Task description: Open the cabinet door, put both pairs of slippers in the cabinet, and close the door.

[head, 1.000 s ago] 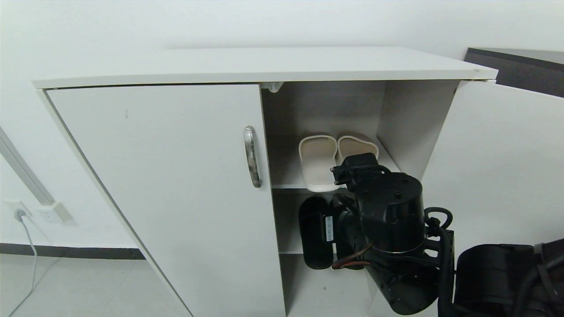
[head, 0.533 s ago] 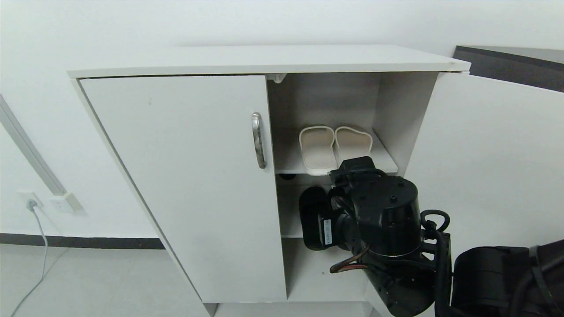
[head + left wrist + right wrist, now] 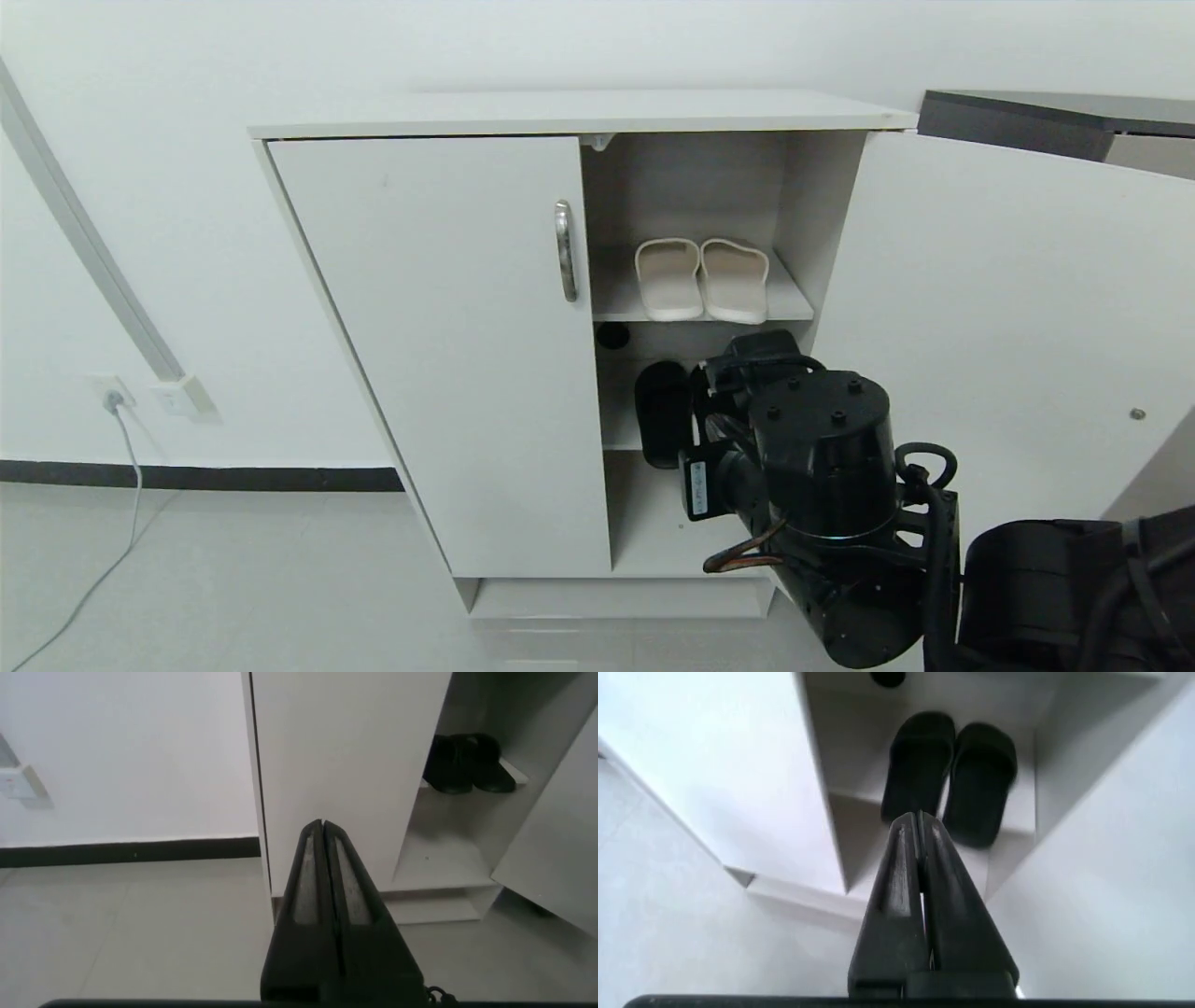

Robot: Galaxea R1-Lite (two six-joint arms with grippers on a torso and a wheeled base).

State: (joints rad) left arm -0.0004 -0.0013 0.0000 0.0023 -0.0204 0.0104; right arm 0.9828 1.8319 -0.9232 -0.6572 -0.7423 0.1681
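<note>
Cream slippers [image 3: 668,278] sit above black slippers [image 3: 915,761] in the open white cabinet [image 3: 560,112]. My left hand [image 3: 321,828] and right hand [image 3: 921,819] seem clenched, empty, with grey floor [image 3: 140,924] below.

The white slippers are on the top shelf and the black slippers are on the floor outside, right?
No. The black slippers lie inside the cabinet, on the shelf below the white slippers; the right wrist view shows it. The white ones are on top.

upper shelf [image 3: 611,297] with cream slippers [image 3: 670,278], middle shelf [image 3: 618,431] with black slippers [image 3: 661,411]
</note>
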